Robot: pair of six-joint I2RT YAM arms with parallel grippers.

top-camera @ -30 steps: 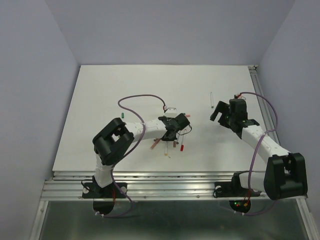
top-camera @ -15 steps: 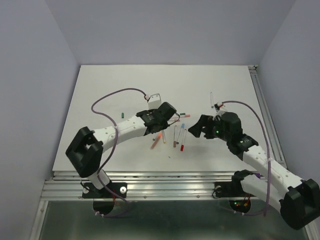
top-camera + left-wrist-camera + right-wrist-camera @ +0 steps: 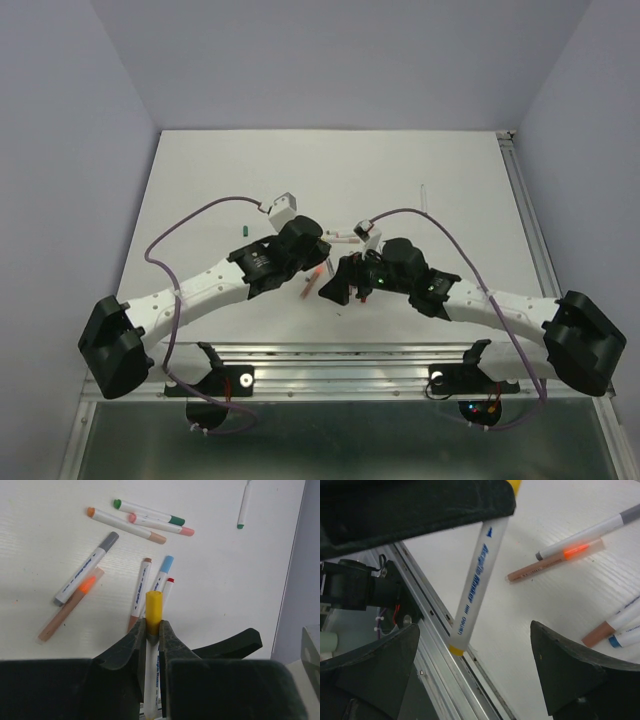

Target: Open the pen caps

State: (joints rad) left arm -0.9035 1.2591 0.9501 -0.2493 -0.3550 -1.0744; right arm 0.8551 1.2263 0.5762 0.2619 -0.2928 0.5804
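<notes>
Both arms (image 3: 215, 280) (image 3: 480, 305) stretch inward; left tool (image 3: 152, 628) clamps pen (image 3: 477, 575).

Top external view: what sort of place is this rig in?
Probably a lab robot cell, not a home: a white table boxed in by plain lavender walls, an aluminium rail under the left arm and right arm, and marker pens as props.

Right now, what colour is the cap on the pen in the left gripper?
The cap is yellow; the left wrist view shows it best.
</notes>
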